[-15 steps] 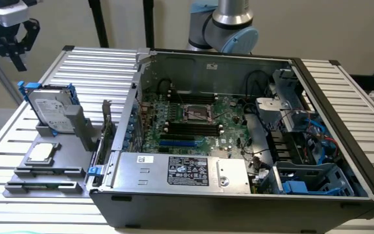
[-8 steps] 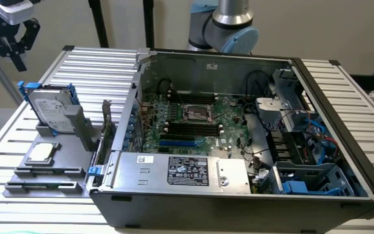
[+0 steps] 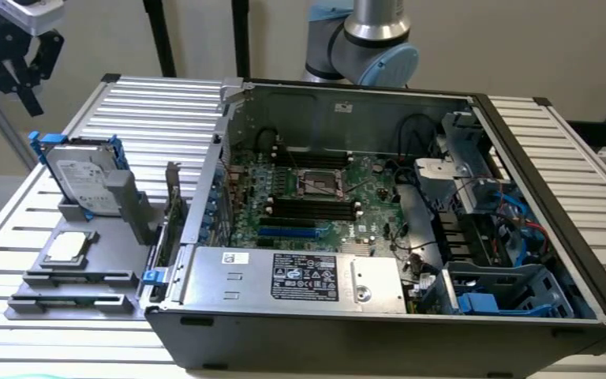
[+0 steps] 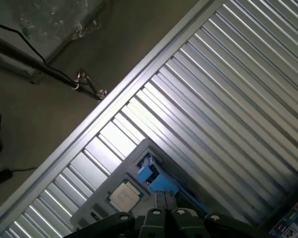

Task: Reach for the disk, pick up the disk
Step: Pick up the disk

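**Item: the disk (image 3: 84,183).** A silver-grey hard drive with a white printed label, framed by a blue bracket.

**Location.** It was seated in a grey fixture (image 3: 82,283) on the slatted bench (image 3: 555,158), just beside the open computer case (image 3: 387,335), on the exterior view's left. A processor chip (image 3: 69,246) lay flat in the same fixture, just in front of it.

**Attitude.** The drive stood on edge and leaned back rather than lying flat. Its labelled broad face was turned toward the exterior camera and somewhat upward. The blue bracket ends rose at its upper corners. Its broad side appeared to run roughly across the exterior view, from left to right, though the tilt made this a judgement.

**Claw (image 3: 21,79).** It hung high near the edge of the bench, on the exterior view's left, well apart from the drive. In the wrist view its fingers (image 4: 159,201) were pressed together with nothing between them, and the blue bracket showed beyond their tips.

**Progress.** Judged early in the task. The reach was not complete and there was no contact with the drive. The drive sat undisturbed in its slot. The approach, the grasp and the lift all remained to be done.

**Also present.** A motherboard (image 3: 314,197) and a power supply (image 3: 282,276) sat inside the case.
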`<state>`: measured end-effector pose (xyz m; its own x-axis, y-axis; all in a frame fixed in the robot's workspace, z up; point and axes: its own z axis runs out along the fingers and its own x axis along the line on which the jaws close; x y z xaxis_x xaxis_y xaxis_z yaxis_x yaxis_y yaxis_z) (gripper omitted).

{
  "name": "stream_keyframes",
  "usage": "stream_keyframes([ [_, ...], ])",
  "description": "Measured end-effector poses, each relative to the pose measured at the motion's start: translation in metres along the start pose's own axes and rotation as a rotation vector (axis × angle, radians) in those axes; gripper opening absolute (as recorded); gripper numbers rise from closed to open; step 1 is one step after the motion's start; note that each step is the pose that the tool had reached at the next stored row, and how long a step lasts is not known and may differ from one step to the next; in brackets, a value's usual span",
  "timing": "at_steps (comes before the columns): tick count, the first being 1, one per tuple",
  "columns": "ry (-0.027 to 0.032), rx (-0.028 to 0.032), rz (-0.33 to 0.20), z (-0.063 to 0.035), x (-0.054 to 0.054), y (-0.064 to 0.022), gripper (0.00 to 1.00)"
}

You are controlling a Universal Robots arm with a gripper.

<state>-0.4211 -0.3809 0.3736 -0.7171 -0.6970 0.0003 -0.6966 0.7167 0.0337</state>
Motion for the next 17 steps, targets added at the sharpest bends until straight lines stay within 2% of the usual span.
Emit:
stream_keyframes([
  [17, 0.0100, 0.0001, -0.300, 0.0000, -0.0001, -0.0001, 0.11],
])
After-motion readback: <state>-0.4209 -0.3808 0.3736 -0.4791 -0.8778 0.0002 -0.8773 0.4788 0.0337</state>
